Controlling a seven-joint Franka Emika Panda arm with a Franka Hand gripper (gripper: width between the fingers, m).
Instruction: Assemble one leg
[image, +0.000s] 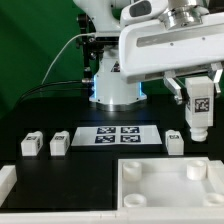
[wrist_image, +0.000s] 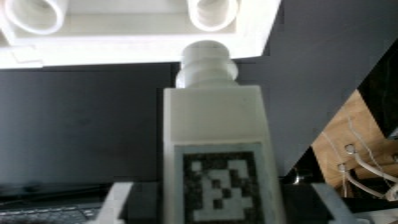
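My gripper (image: 199, 92) is shut on a leg (image: 199, 112), a small white post with a black-and-white tag, and holds it upright above the table at the exterior view's right. In the wrist view the held leg (wrist_image: 215, 140) fills the middle, its peg end pointing toward the large white recessed panel (wrist_image: 143, 45). The panel (image: 165, 183) lies at the front right, and the leg hangs above its far edge. Three more legs lie on the table: two at the left (image: 33, 144) (image: 60, 142) and one (image: 175, 142) just behind the panel.
The marker board (image: 115, 137) lies flat mid-table in front of the robot base (image: 116, 85). A white frame edge (image: 6, 185) runs along the front left. Cables trail at the back left.
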